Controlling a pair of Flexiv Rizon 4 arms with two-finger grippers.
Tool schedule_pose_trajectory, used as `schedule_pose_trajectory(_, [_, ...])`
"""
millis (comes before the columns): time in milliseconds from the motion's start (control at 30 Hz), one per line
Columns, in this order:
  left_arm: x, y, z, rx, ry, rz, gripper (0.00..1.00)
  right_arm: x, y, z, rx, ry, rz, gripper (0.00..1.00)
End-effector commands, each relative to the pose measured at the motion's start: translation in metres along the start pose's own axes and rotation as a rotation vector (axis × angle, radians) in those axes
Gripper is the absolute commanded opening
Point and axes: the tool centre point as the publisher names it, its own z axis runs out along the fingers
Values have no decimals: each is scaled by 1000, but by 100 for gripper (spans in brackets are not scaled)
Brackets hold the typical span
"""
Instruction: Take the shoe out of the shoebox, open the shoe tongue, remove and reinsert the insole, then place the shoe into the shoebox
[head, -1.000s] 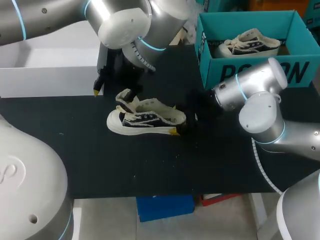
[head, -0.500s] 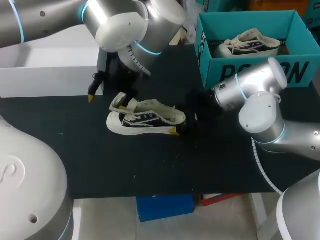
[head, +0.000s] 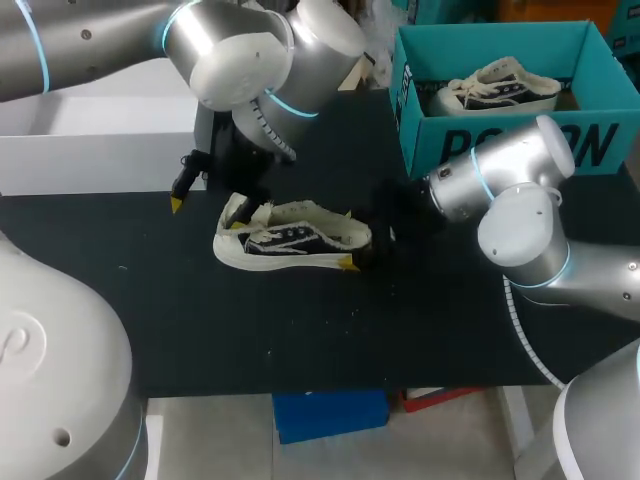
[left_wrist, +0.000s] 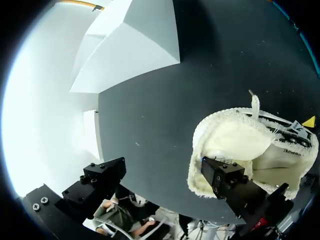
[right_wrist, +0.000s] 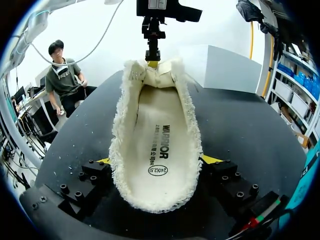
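A black-and-cream fleece-lined shoe (head: 290, 240) lies on its sole on the black table (head: 300, 330). My right gripper (head: 358, 258) is shut on its heel; in the right wrist view both yellow-tipped fingers (right_wrist: 210, 160) press the shoe (right_wrist: 157, 125) from two sides. The insole (right_wrist: 159, 145) lies inside. My left gripper (head: 210, 200) hovers open over the toe end, one finger at the tongue (head: 237, 210), the other out beside the shoe. In the left wrist view the shoe (left_wrist: 240, 145) sits against one finger (left_wrist: 225, 180) of the left gripper (left_wrist: 165, 185).
A teal shoebox (head: 500, 140) stands at the back right with a second shoe (head: 495, 85) inside. A white open box (head: 100, 150) stands at the back left, beside my left arm.
My left gripper has shifted left and a little lower. The raised tongue has dropped towards the toe. The right arm and the shoe have kept still.
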Motion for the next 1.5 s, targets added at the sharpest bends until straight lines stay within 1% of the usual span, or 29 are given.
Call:
schedule_pose_trajectory(33, [-9,1,-15,40,19,47,100,0,-3,2,0,-1,2,2])
schedule_pose_trajectory(100, [-13,2,-34,71,75,103,100,0,-3,2,0,-1,2,2])
schedule_pose_trajectory(133, [-14,1,-40,91,83,125,100,0,-3,2,0,-1,2,2])
schedule_pose_trajectory(167, [-16,1,-51,122,109,171,100,0,-3,2,0,-1,2,2])
schedule_pose_trajectory(200, [-17,1,-66,156,166,251,92,0,-3,2,0,-1,2,3])
schedule_pose_trajectory(233, [-17,1,-76,190,187,314,58,0,-3,2,0,-1,2,3])
schedule_pose_trajectory(267, [-16,1,-87,223,232,402,18,0,-3,2,0,-1,2,3])
schedule_pose_trajectory(300, [-15,3,-97,253,269,503,0,0,-3,2,0,-1,2,4])
schedule_pose_trajectory(333, [-13,3,-102,271,295,562,0,0,-3,2,0,-1,2,4])
schedule_pose_trajectory(367, [-10,5,-112,304,348,706,0,0,-3,2,0,-1,2,4])
schedule_pose_trajectory(400, [-8,6,-118,317,390,819,0,0,-3,2,0,-1,2,4])
schedule_pose_trajectory(467, [-2,10,-128,306,452,1069,0,0,-3,2,0,-1,2,4])
schedule_pose_trajectory(500, [1,14,-132,289,501,1235,0,0,-3,2,0,-1,2,4])
schedule_pose_trajectory(533, [2,16,-134,268,524,1348,0,0,-3,2,0,-1,2,4])
schedule_pose_trajectory(567, [3,23,-136,241,520,1420,0,0,-3,2,0,-1,2,4])
schedule_pose_trajectory(600, [3,27,-138,239,534,1450,0,0,-3,2,0,-1,2,4])
schedule_pose_trajectory(667, [5,24,-142,243,572,1505,0,0,-3,2,0,-1,2,4])
schedule_pose_trajectory(700, [5,24,-142,246,581,1533,5,0,-3,2,0,-1,2,4])
schedule_pose_trajectory(733, [5,24,-142,248,590,1562,0,0,-3,2,0,-1,2,4])
schedule_pose_trajectory(900, [5,24,-142,253,634,1695,0,0,-3,2,0,-1,2,3])
schedule_pose_trajectory(1233, [5,24,-142,253,634,1695,0,0,-3,2,0,-1,2,3])
schedule_pose_trajectory(1267, [5,25,-142,305,625,1747,0,0,-3,2,0,-1,2,4])
schedule_pose_trajectory(1300, [8,24,-141,344,667,1778,0,0,-3,2,0,-1,2,3])
schedule_pose_trajectory(1333, [9,23,-140,403,713,1800,0,0,-3,2,0,-1,2,3])
schedule_pose_trajectory(1400, [13,22,-143,457,668,1846,0,0,-3,2,0,-1,2,4])
schedule_pose_trajectory(1467, [16,22,-147,552,720,1898,0,0,-3,2,0,-1,2,3])
schedule_pose_trajectory(1500, [18,22,-148,566,723,1897,0,0,-3,2,0,-1,2,3])
